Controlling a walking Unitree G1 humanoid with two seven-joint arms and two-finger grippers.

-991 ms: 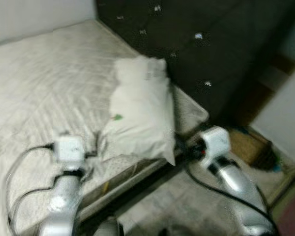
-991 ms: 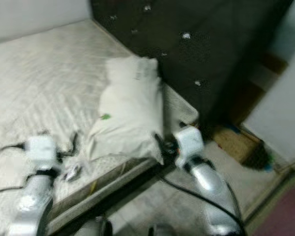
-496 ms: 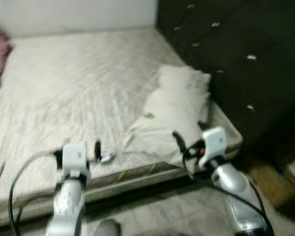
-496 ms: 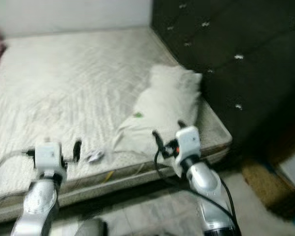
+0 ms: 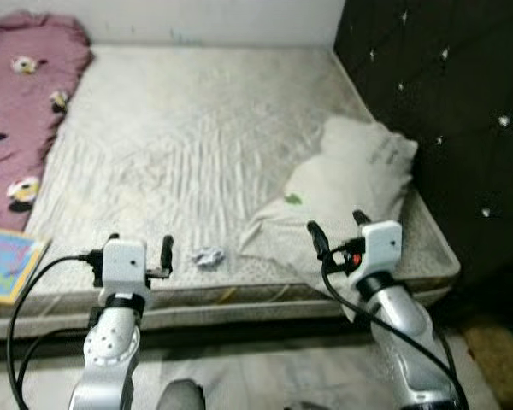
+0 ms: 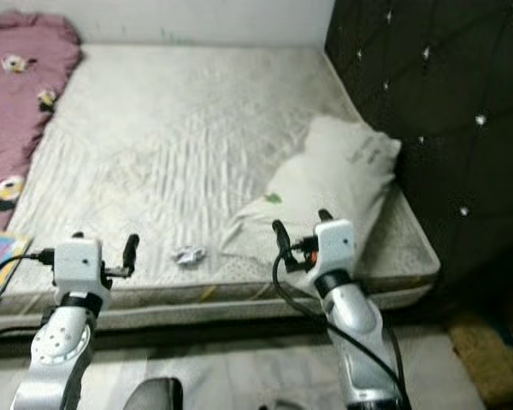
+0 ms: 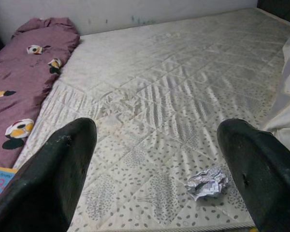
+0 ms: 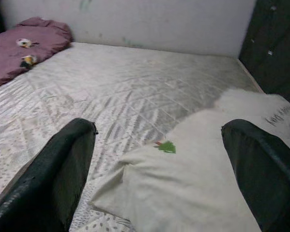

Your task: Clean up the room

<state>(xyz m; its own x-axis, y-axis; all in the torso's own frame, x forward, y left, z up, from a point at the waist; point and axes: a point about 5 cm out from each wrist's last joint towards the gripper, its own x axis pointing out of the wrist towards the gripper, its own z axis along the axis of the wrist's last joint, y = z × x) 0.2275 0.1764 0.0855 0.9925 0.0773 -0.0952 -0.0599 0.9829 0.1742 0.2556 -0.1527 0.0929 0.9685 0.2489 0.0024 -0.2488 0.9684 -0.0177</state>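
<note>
Grippers hovering with fingers spread at the near edge of a bare quilted white mattress [image 5: 197, 137].
Left gripper [image 5: 139, 249] and right gripper [image 5: 335, 229] are both gaping, gripping nothing; a crumpled ball of white paper [image 5: 209, 256] is lying near the mattress edge between them, closer to the left one, while a rumpled white pillow [image 5: 350, 175] is resting just beyond the right gripper beside the dark tufted headboard [image 5: 445, 94], and a mauve cartoon-print blanket [image 5: 21, 111] is lying along the far left.
</note>
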